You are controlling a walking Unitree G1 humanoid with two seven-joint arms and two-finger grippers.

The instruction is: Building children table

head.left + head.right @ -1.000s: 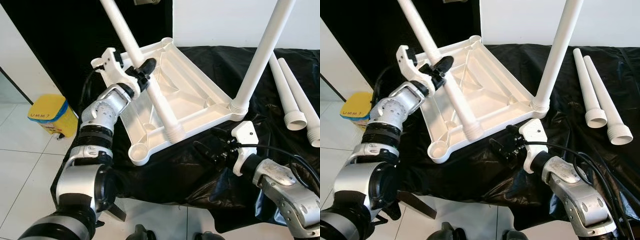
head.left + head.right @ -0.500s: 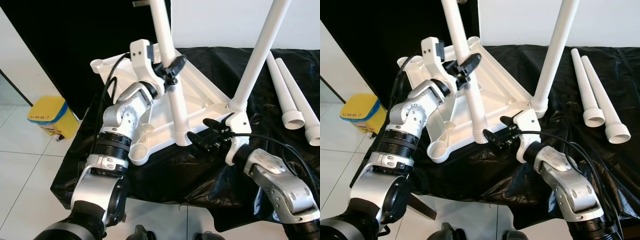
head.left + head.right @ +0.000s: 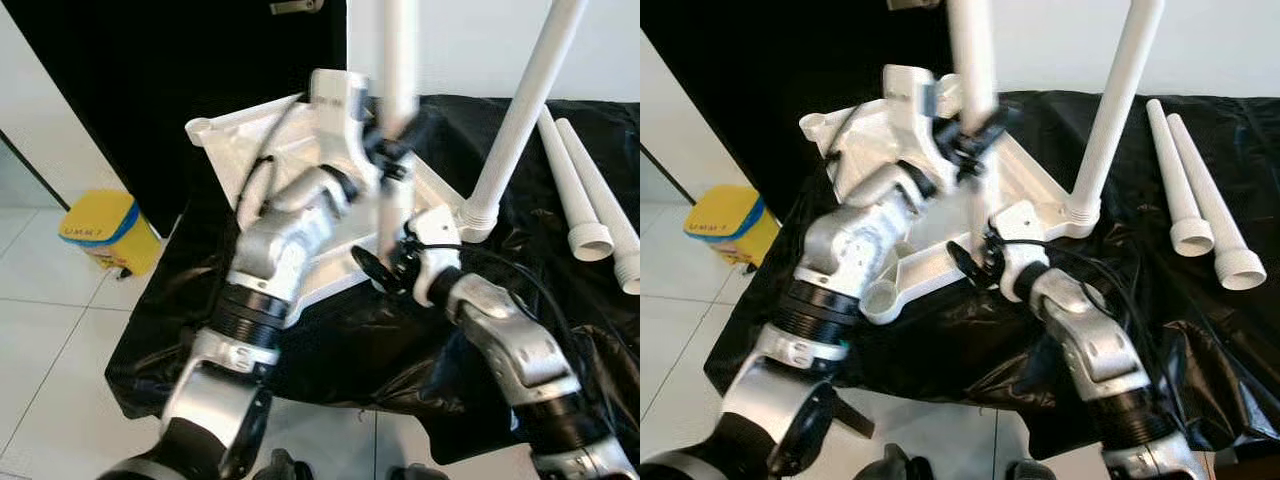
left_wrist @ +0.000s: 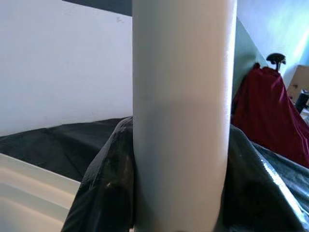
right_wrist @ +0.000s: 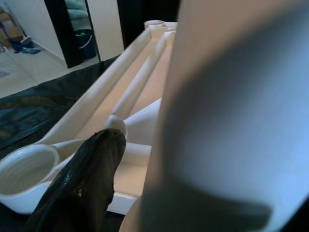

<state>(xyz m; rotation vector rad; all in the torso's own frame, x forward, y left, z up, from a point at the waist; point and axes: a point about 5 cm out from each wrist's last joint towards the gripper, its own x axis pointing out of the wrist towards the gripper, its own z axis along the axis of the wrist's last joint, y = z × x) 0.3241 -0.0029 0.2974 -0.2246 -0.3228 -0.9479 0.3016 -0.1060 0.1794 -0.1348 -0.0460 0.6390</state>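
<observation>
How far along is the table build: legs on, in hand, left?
One leg stands in the upturned tabletop. The left end effector grips a second leg upright, its base by the right end effector. Two loose legs wait on the black sheet.

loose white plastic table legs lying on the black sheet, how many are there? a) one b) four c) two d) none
c) Two loose white plastic table legs lie side by side on the black sheet at the robot's right, apart from the upturned white plastic tabletop; a third leg already stands in a corner socket, and the left gripper holds a fourth upright.
</observation>
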